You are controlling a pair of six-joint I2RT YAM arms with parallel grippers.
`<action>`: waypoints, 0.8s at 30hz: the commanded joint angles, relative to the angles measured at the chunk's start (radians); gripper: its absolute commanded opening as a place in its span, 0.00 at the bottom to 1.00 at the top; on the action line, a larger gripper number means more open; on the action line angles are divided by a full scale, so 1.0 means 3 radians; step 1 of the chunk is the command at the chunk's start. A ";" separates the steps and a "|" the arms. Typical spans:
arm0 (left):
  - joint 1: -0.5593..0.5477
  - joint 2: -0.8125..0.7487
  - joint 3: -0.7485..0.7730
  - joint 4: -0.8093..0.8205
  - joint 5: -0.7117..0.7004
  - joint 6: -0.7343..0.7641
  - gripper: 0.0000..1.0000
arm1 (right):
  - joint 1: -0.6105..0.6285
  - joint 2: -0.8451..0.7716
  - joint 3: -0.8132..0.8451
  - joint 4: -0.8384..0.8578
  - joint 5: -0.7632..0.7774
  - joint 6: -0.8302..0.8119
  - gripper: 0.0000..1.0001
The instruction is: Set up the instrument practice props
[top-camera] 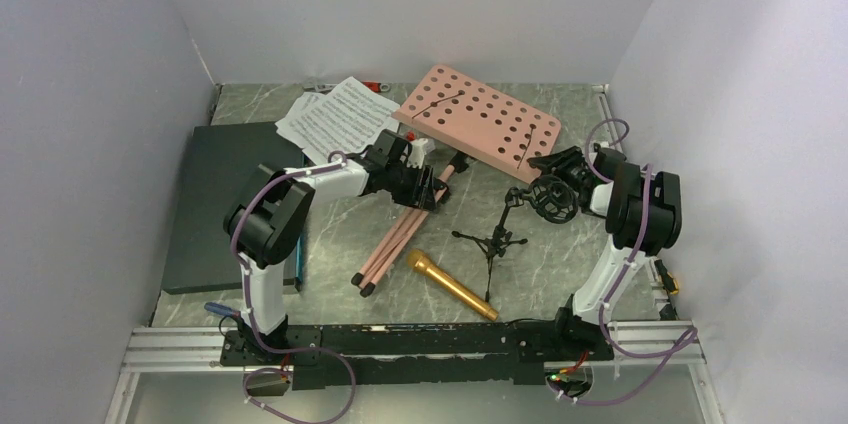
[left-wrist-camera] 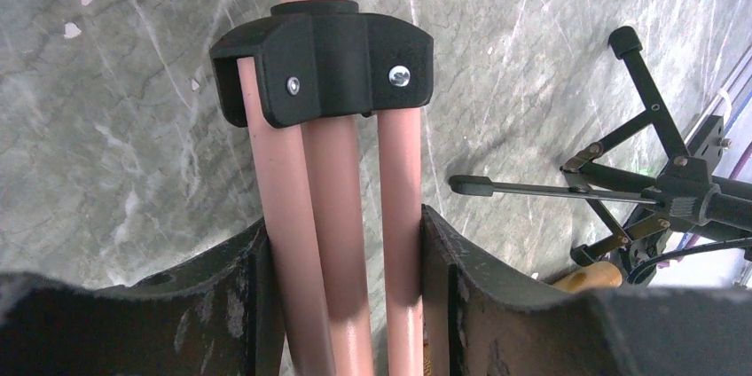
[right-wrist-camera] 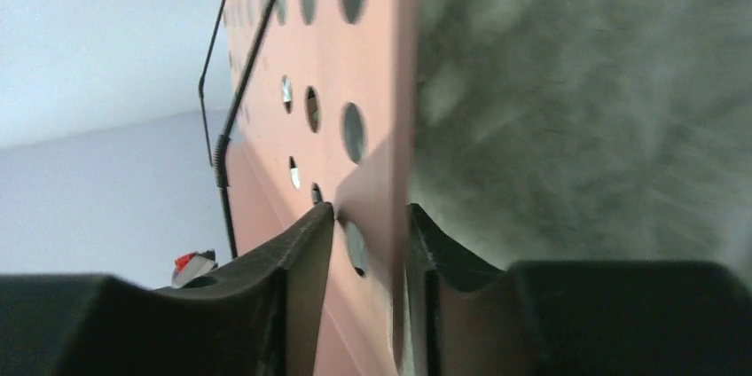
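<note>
top external: the pink music stand [top-camera: 460, 109] lies tipped over on the far half of the table [top-camera: 570, 274]. its perforated panel [top-camera: 505, 134] is at about 12 to 1 o'clock, and its folded legs [top-camera: 392, 242] run down toward 7 o'clock. the left gripper [top-camera: 418, 184] sits on the legs just below the panel, and the right gripper [top-camera: 553, 162] is at the panel's 3 o'clock end. the sheet-music pages [top-camera: 335, 116] lie fanned at 11 o'clock, beside the panel and not on it. the gold microphone [top-camera: 452, 286] lies flat at 6 o'clock. the black mic stand [top-camera: 492, 239] is just beyond it near the centre and holds no microphone; whether it rests on its feet cannot be told. a dark case [top-camera: 225, 204] lies at 9 o'clock.

left wrist: the fingers [left-wrist-camera: 222, 305] are narrowed onto the bundle of three pink tubes, which fills the gap between them, just under the black collar [left-wrist-camera: 324, 70] at 12 o'clock. the gripper holds the legs, which are not spread. the mic stand's feet show at 3 o'clock.

right wrist: the view is blurred, but the fingers [right-wrist-camera: 293, 261] flank the panel's edge with pink filling the space between them, which reads as a grip on the panel.

the task looks early, with nothing set up yet. the music stand needs its legs opened and must be set upright, the pages belong on the panel, and the microphone belongs in the mic stand. both arms appear committed to the stand first.
</note>
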 commanded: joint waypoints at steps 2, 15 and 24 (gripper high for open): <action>-0.0057 -0.0282 -0.0013 0.0212 0.0422 0.0152 0.03 | 0.0138 -0.0066 0.0153 0.0371 -0.0190 0.0132 0.34; -0.0057 -0.0390 -0.0107 0.0253 0.0419 0.0204 0.03 | 0.0243 -0.0195 0.0311 0.0294 -0.0325 0.0018 0.00; -0.0055 -0.0547 -0.0195 0.0405 0.0306 0.0147 0.03 | 0.0423 -0.0898 0.0984 -0.0972 -0.0056 -0.0751 0.00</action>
